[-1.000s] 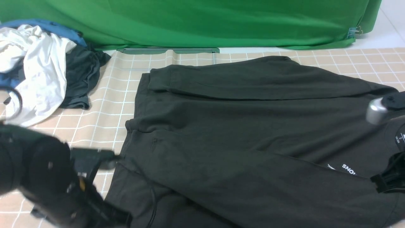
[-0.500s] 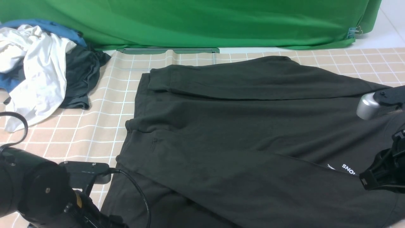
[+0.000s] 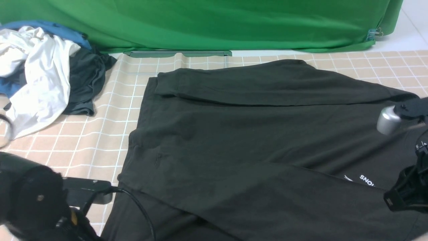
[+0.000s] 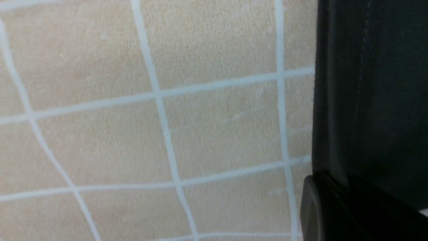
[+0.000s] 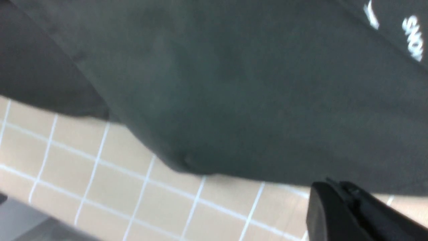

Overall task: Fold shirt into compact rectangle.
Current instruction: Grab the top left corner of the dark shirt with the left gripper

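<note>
A checked beige tablecloth [image 3: 110,110] lay before a green backdrop [image 3: 214,23], with a pile of clothes [image 3: 40,70] at far left. The black shirt [image 3: 254,140] sprawled across centre and right, partly folded. The left gripper [image 4: 351,204] was closed at its near-left hem; whether it pinched cloth was unclear. The right gripper [image 3: 403,195] hung over the shirt's near-right part, nearly closed.
</note>
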You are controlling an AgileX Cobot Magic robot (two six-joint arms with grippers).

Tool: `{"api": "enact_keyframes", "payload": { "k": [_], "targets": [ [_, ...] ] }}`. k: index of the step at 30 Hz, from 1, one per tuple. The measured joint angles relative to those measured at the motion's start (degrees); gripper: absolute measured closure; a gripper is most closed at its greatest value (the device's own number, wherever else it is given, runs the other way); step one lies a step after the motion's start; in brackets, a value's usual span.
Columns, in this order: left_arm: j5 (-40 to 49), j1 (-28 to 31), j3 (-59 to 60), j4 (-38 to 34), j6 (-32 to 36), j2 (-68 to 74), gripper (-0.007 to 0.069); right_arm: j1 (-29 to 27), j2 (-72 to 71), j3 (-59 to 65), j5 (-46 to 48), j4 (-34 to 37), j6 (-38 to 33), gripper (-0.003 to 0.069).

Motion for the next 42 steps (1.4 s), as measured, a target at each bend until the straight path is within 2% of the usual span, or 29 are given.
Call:
{"api": "enact_keyframes", "payload": {
  "k": [2,3,4,8,11,14,22,24,26,27,29,30,32,37,42],
  "targets": [
    [0.6,0.0,0.0,0.1,-0.5,-1.9,0.0606,0.0,-0.1,0.6,0.1,0.0,0.3,0.0559],
    [1.1,0.0,0.0,0.2,-1.7,-3.7,0.0606,0.0,-0.1,2.3,0.0,0.0,0.6,0.0499],
    [1.2,0.0,0.0,0.5,-2.0,-4.7,0.0606,0.0,-0.1,3.2,-0.2,0.0,0.7,0.0471],
    [2.3,0.0,0.0,0.9,-3.0,-8.1,0.0606,0.0,1.5,11.2,-4.8,0.0,2.5,0.0221],
    [3.7,0.0,0.0,0.9,-3.1,-8.4,0.0606,0.0,4.1,14.6,-8.0,-0.1,4.5,0.0137],
    [4.2,0.0,0.0,1.1,-3.1,-8.4,0.0606,0.0,8.1,16.8,-13.1,-0.8,6.0,0.0104],
    [4.2,0.0,0.0,1.2,-3.1,-8.4,0.0606,0.0,15.7,16.9,-22.1,-1.6,7.3,0.0097],
    [4.2,0.0,0.0,1.2,-3.4,-8.4,0.0606,0.0,16.5,16.6,-22.2,-1.8,7.3,0.0113],
    [4.1,0.0,0.0,1.2,-3.5,-8.4,0.0606,-0.1,17.0,16.4,-23.5,-2.9,7.2,0.0244],
    [4.1,0.0,0.0,1.2,-3.5,-8.4,0.0606,-0.1,17.0,16.4,-23.5,-2.9,7.2,0.0244],
    [4.1,0.0,0.0,1.2,-3.5,-8.4,0.0606,-0.2,17.0,16.4,-25.2,-4.1,6.0,0.0476],
    [4.1,0.0,0.0,1.2,-3.5,-8.4,0.0606,-0.2,17.0,16.4,-25.7,-4.0,5.4,0.0537],
    [4.1,0.0,0.0,1.2,-3.5,-8.4,0.0606,-0.2,16.9,16.4,-25.8,-3.9,4.4,0.0585],
    [4.8,0.0,-0.1,1.3,-3.5,-8.4,0.0606,-0.2,15.4,16.4,-23.0,-3.5,4.1,0.0603],
    [8.8,0.0,-0.7,1.1,-3.5,-8.4,0.0606,-0.2,10.3,16.6,-10.3,-5.5,4.3,0.0603]
  ]
}}
